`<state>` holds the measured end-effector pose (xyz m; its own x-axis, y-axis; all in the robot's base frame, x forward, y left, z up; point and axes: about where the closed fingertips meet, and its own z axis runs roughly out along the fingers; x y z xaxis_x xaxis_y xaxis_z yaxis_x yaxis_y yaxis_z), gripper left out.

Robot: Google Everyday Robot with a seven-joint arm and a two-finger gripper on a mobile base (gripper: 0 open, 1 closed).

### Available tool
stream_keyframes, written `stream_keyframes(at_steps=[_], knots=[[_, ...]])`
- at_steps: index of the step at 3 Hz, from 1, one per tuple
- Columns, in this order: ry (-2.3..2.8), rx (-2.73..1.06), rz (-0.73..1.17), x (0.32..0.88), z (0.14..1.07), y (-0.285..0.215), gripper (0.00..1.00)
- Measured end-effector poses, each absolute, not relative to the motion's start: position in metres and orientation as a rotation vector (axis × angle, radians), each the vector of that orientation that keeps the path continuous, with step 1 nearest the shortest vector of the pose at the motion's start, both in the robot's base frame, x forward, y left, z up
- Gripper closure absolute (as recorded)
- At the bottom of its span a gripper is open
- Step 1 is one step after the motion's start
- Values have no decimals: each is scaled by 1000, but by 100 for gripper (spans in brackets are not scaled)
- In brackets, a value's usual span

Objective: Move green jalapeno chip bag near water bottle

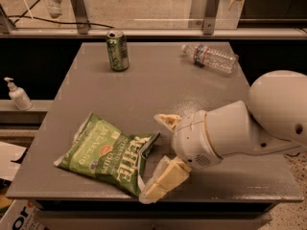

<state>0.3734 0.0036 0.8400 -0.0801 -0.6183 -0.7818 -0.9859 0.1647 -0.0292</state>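
Tabletop [144, 85]: hand [154, 158] splayed beside chip bag [105, 152], soda can [117, 50] beyond.

You're in what looks like a robot test space in an office-type building: a plain grey worktop [144, 80] set against a glass-and-metal railing [206, 8], a pump dispenser [18, 95] on the side ledge [36, 105], and a cardboard box [14, 217] on the floor. The gripper [153, 157] hangs at the worktop's front edge, jaws apart.
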Motion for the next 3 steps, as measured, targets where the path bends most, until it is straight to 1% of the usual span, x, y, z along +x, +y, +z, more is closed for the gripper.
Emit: stream_keyframes(at_steps=[1, 2, 3], knots=[[1833, -1533, 685, 370, 825, 19, 0], [1875, -1507, 688, 369, 816, 24, 18], [1908, -1471, 693, 368, 812, 24, 41]])
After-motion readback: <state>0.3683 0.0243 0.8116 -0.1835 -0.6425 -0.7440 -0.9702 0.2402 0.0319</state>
